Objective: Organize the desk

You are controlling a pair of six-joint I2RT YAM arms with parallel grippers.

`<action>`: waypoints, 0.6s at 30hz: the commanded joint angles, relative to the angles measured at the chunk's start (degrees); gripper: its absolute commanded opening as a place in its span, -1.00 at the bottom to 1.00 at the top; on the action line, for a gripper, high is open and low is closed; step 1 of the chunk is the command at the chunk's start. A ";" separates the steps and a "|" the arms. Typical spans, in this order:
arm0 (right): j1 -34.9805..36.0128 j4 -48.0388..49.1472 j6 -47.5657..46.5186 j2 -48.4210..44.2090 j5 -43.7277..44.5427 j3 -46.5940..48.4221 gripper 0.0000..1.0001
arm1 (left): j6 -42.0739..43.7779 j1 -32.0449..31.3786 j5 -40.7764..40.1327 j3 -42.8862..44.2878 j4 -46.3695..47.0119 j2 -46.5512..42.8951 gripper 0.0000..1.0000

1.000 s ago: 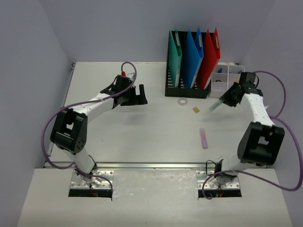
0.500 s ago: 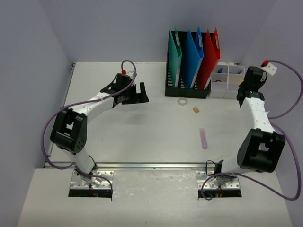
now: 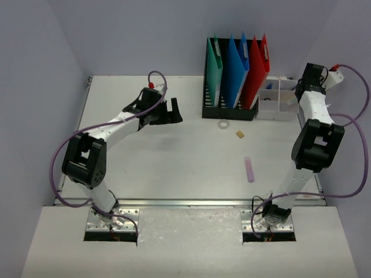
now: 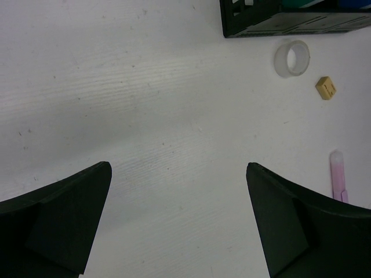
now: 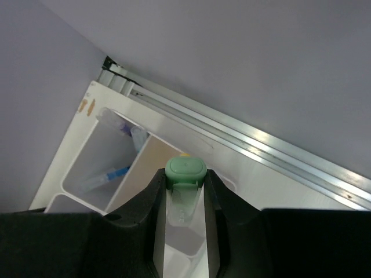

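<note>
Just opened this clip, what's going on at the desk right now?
The right end effector is clamped on a green-capped pen, holding it over the clear compartment box at the back right corner of the desk, apparently about to drop it in. The left end effector hovers open over bare desk, holding nothing. A tape ring, a small tan block and a pink stick lie loose in front of the black file holder.
</note>
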 commanded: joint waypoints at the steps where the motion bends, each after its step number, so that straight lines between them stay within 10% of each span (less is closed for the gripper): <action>1: 0.01 2.60 3.36 3.02 0.56 6.66 -1.00 | 0.74 1.08 -0.81 1.03 1.01 -0.49 1.00; 15: 0.01 7.82 -1.01 8.34 -2.77 7.74 -1.00 | 1.10 1.27 -1.17 2.57 0.01 1.49 1.00; 18: 0.09 9.06 -2.40 8.22 -4.70 5.74 -0.23 | 1.18 1.27 -1.26 2.65 -0.08 1.49 1.00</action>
